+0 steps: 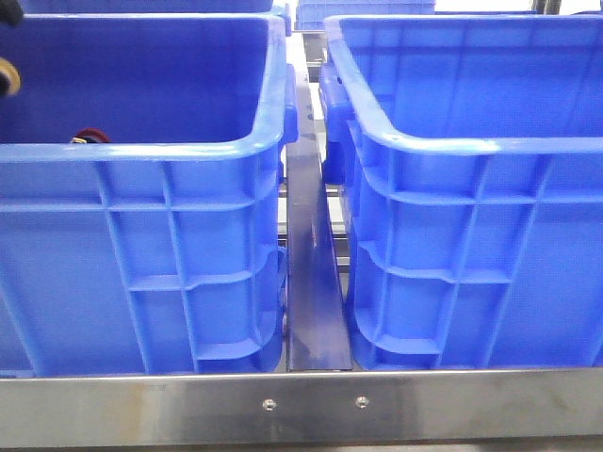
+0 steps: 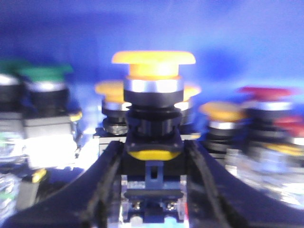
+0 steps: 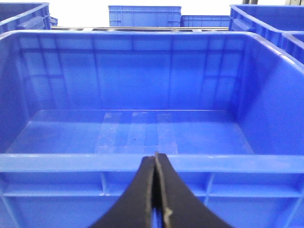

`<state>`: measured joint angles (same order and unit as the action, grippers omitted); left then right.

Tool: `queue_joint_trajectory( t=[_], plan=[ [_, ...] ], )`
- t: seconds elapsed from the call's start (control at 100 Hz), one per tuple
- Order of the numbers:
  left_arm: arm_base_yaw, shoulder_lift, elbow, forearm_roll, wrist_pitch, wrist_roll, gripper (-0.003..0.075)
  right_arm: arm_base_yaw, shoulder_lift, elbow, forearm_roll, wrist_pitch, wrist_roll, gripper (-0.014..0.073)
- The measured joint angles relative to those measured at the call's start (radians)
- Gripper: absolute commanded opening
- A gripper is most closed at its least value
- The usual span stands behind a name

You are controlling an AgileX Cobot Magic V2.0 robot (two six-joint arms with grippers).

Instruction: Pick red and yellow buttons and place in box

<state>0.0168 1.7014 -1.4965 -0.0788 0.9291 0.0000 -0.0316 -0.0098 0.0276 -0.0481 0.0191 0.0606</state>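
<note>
Left gripper (image 2: pixel 153 164) clamped on yellow button (image 2: pixel 153 71); lift straight, clear neighbours. Right gripper (image 3: pixel 156 190) closed, idle at box (image 3: pixel 142 164).

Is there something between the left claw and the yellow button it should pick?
No. The yellow button already sits between the left claw's fingers, nothing between them. Other buttons crowd close: green on one side, red on the other.
</note>
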Motion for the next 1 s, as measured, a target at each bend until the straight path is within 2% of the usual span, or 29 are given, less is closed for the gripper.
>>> queue_joint_trajectory(
  t=[0.61,0.82,1.0],
  plan=[
    [0.0,-0.503,0.487,-0.036,-0.287,0.005,0.0081,0.0,0.0,0.0,0.0,0.0,0.0,-0.0103],
    [0.0,-0.653,0.612,-0.036,-0.315,0.005,0.0081,0.0,0.0,0.0,0.0,0.0,0.0,-0.0103],
    [-0.011,-0.733,0.647,-0.075,-0.31,0.05,0.008,0.0,0.0,0.0,0.0,0.0,0.0,-0.0103]
  ],
)
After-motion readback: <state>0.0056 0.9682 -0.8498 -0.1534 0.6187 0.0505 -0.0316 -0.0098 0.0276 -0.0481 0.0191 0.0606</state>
